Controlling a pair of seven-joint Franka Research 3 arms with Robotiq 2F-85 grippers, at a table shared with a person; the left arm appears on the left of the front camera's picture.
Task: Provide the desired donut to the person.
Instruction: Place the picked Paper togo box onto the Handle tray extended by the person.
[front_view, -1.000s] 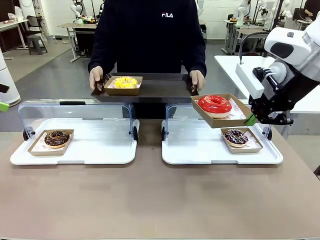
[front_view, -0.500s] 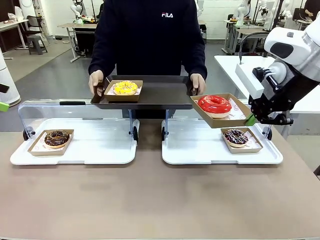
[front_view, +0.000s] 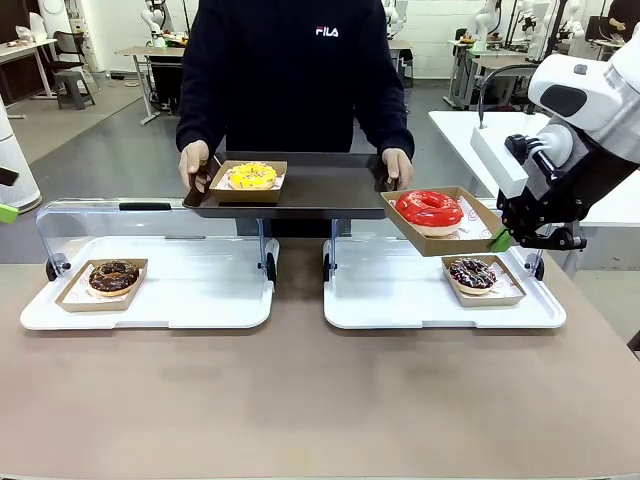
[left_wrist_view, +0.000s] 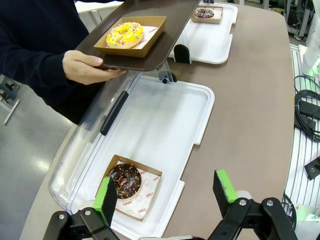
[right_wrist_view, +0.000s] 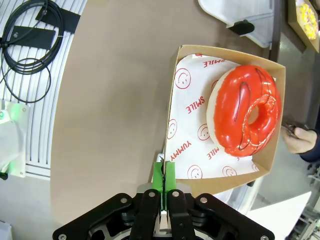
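Nearest: brown table, bare at front. On it, two white trays w/ clear lids tipped back. Left white tray carries choc donut in cardboard box, near tray's left end; same donut in left wrist view. Right white tray carries dark sprinkled donut in its box at right end.

Left gripper hangs beyond left tray's left end, jaws apart, nothing between green pads.

Right gripper w/ jaws clenched on rim of cardboard box, pads pinching box wall edge-on. Red-glazed donut sits inside on printed paper liner; box held tilted in air above right tray's far middle part, just right of person's tray. Also seen from wrist.

Farther: person in black FILA top stands at far side, both hands gripping ends of dark brown tray, held level over lids. Left-of-pic hand, right-of-pic hand. Yellow sprinkled donut in box on that tray's left part.
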